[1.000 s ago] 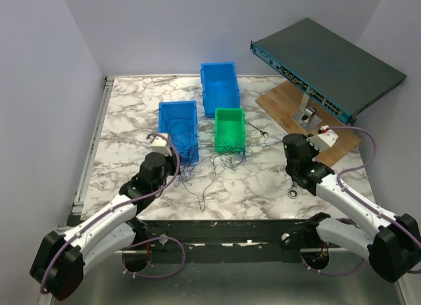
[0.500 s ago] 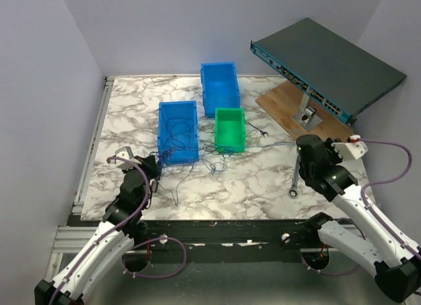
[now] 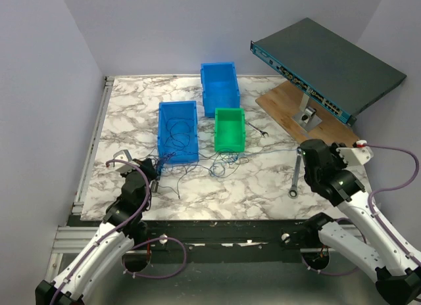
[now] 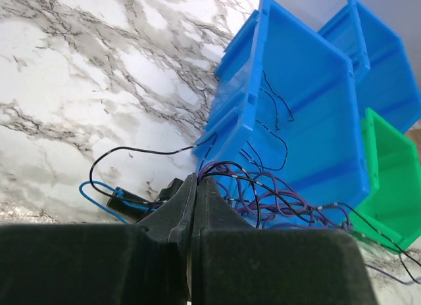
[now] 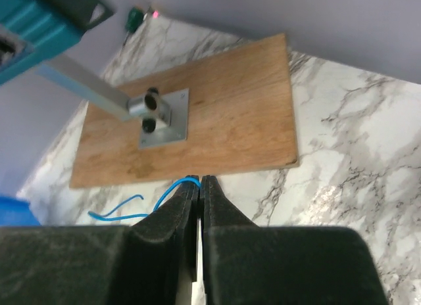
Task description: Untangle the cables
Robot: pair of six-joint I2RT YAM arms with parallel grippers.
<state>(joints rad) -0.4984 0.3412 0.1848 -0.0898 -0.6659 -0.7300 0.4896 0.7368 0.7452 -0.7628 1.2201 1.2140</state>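
I saw table (image 3: 125, 114) white marble, grey-veined. Blue bin (image 3: 162, 131); second blue bin (image 3: 220, 101) at 1 o'clock from it, green bin (image 3: 229, 144) at 3 o'clock. Thin cables (image 4: 263, 190) were blue, black, purplish. Board (image 5: 217, 108) was brown wood-grain.

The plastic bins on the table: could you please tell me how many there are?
3. The near blue bin is left of centre, the far blue bin farther back, the green bin right of the near one. None seems hidden.

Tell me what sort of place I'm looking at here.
Likely a robotics lab test cell: a left arm and right arm bolted to a marble-patterned table walled in on three sides, with staged props, a network switch on a stand and thin cables to untangle.
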